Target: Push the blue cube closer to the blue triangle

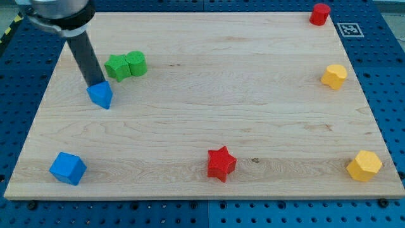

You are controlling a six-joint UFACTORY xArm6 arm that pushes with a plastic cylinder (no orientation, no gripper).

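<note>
Nearest the camera, the blue plastic cube (68, 168) sat squat and chunky at the near left corner of the wooden board (209, 95), well apart from the blue plastic triangle (100, 95) farther back. My tip (95, 84) touched the triangle's far side, probably wrongly placed for pushing the cube. No jaws existed.

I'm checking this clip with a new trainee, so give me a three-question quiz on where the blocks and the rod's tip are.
1. True or false: my tip is beside the blue cube.
2. Which block lies nearest the blue triangle? A) red star B) green star C) yellow hexagon
3. Fill in: the blue cube sits toward the view's ______ from the blue triangle.

Key: 1 false, it is at the blue triangle's top edge; 2 B; 3 bottom.
</note>
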